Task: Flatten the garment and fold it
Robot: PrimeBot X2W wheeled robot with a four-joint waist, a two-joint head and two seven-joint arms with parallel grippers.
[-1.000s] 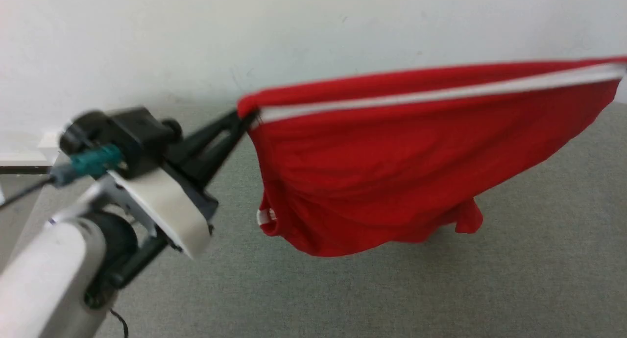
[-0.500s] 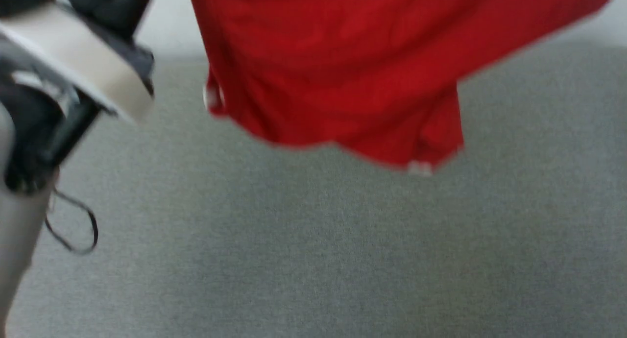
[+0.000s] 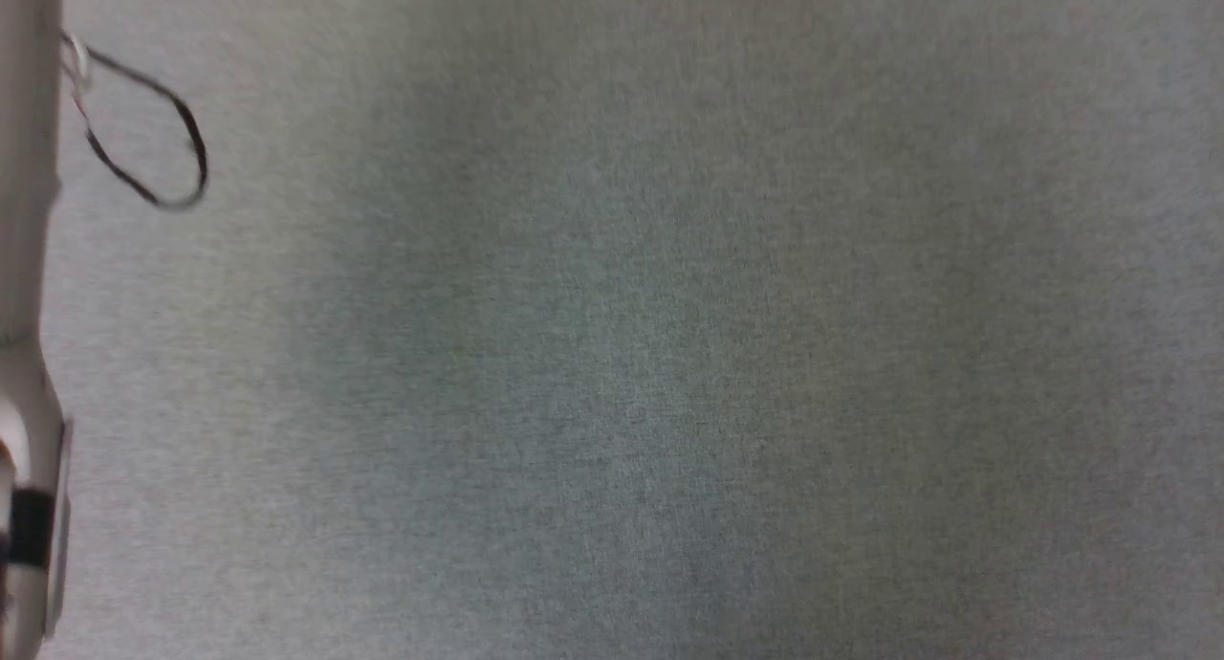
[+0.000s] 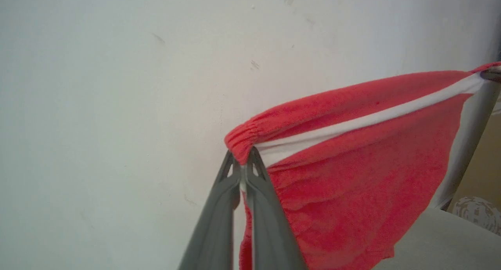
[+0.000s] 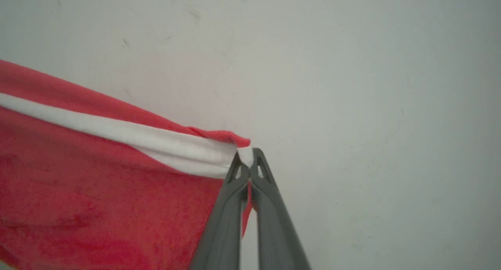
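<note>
The garment (image 4: 344, 176), red shorts with a white side stripe, hangs stretched in the air in front of a pale wall. In the left wrist view my left gripper (image 4: 242, 162) is shut on the gathered waistband corner. In the right wrist view my right gripper (image 5: 245, 157) is shut on the other end of the garment (image 5: 98, 184), right at the tip of the white stripe. The stripe runs taut between the two grips, and the red cloth sags below it.
The head view looks down on the grey cloth surface (image 3: 631, 354), with my pale left forearm (image 3: 24, 258) and a black cable loop (image 3: 143, 134) at the left edge. A grey post (image 4: 469, 133) and a patterned object (image 4: 479, 213) show right of the garment.
The head camera has tilted down, so the garment and left gripper have passed out of its top edge. The grip on the garment looks unchanged.
</note>
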